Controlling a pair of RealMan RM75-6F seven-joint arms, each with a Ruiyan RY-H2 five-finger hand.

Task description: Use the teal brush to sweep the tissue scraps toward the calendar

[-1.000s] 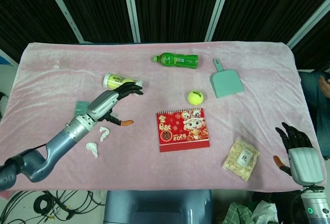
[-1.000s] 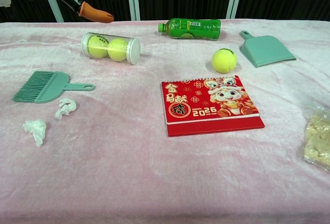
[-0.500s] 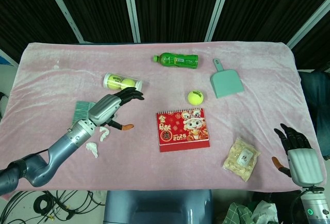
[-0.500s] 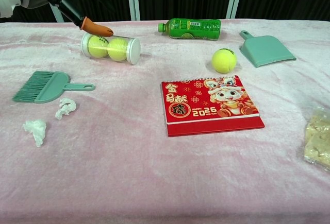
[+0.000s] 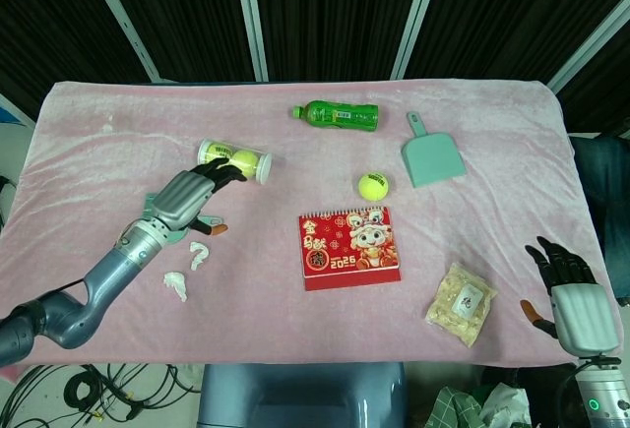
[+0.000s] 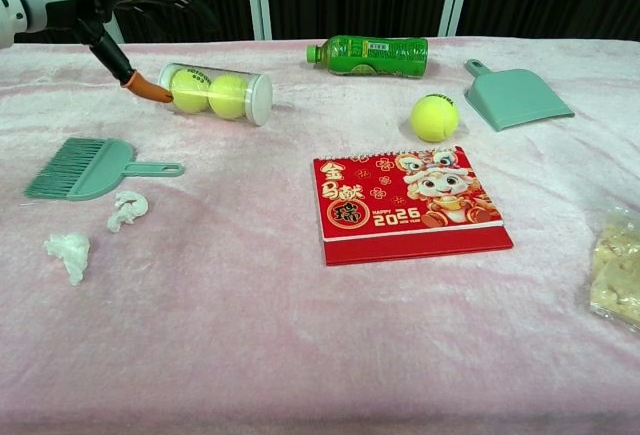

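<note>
The teal brush (image 6: 85, 167) lies flat on the pink cloth, handle pointing right; the head view hides it under my left hand. That left hand (image 5: 187, 200) hovers above it with fingers spread and nothing held, and its orange thumb tip (image 6: 150, 89) hangs near the tube's left end. Two white tissue scraps (image 6: 127, 207) (image 6: 68, 253) sit just in front of the brush, also visible as scraps (image 5: 199, 254) (image 5: 177, 284) in the head view. The red calendar (image 5: 350, 247) lies flat at mid-table. My right hand (image 5: 571, 295) stays open at the front right edge.
A clear tube of tennis balls (image 6: 215, 92) lies behind the brush. Further back are a green bottle (image 5: 337, 114), a loose tennis ball (image 5: 372, 186) and a teal dustpan (image 5: 431, 155). A snack bag (image 5: 461, 303) sits at front right.
My left hand has moved to the left and come lower, still above the brush. The right hand and all objects have stayed put.
</note>
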